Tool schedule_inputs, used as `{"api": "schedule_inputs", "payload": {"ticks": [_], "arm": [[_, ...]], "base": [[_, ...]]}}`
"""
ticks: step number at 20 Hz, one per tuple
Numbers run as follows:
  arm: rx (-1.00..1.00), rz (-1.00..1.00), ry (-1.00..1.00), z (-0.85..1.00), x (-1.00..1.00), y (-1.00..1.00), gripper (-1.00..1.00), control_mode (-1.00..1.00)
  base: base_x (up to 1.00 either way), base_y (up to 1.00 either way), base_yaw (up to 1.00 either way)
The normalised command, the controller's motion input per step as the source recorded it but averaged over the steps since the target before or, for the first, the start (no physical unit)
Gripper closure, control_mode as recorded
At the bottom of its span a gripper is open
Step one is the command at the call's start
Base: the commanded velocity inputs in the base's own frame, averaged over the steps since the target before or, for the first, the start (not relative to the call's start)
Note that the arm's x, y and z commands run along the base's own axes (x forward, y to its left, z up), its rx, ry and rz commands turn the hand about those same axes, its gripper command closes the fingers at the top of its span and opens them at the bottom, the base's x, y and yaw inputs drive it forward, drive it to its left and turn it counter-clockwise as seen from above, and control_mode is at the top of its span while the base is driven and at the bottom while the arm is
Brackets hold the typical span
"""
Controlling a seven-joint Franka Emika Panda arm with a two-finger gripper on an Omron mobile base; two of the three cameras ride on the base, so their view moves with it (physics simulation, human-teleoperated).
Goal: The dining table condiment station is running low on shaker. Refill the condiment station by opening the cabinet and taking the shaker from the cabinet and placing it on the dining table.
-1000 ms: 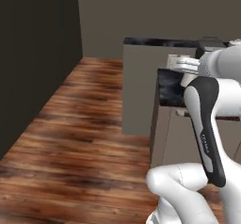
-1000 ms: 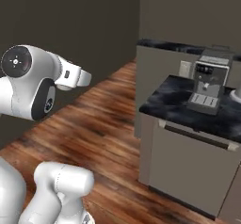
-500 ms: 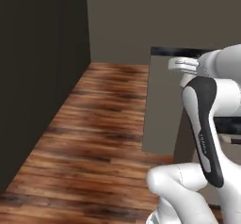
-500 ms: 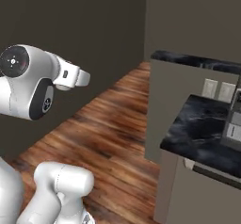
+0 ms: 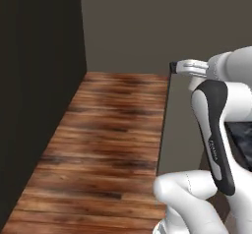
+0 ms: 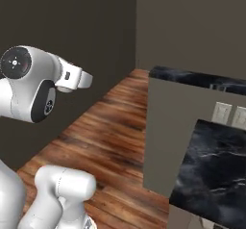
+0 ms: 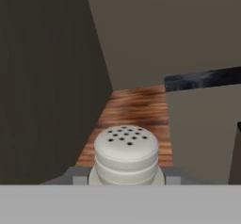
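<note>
The shaker [image 7: 126, 155], a small pale cylinder with a rounded, dotted top, stands upright between my fingers at the bottom of the hand view. My gripper [image 7: 125, 175] is shut on the shaker and holds it in the air above the wooden floor. In the left base view the hand [image 5: 189, 68] shows at the upper right, level with the top of a grey wall. A black veined slab [image 7: 203, 79] tops that grey wall to the right; I cannot tell whether it is the dining table. The cabinet is out of view.
A tall dark wall [image 5: 34, 90] runs along the left, with wooden floor [image 5: 113, 144] between it and the grey counter end [image 6: 168, 132]. A lower black marble worktop [image 6: 216, 165] sits at the right, with outlet plates [image 6: 223, 113] above it.
The whole picture has shifted, so the base has driven forward: the counter and worktop slid to the right edge and the coffee machine left the view. The shaker stays gripped.
</note>
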Motion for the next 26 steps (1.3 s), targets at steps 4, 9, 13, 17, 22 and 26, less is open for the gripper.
{"api": "schedule_inputs", "payload": {"ticks": [4,9,13,17,22,26], "arm": [[0.00,0.00,0.00,0.00,0.00,0.00,1.00,1.00],[0.00,0.00,0.00,0.00,0.00,0.00,1.00,1.00],[0.00,0.00,0.00,0.00,0.00,0.00,1.00,1.00],[0.00,0.00,0.00,0.00,0.00,0.00,1.00,1.00],[0.00,0.00,0.00,0.00,0.00,0.00,1.00,1.00],[0.00,0.00,0.00,0.00,0.00,0.00,1.00,1.00]], "base": [[1.00,0.61,-0.27],[1.00,0.56,-0.31],[0.99,0.36,-0.37],[0.96,0.30,-0.39],[0.96,0.32,-0.39],[0.90,0.36,-0.38]]}}
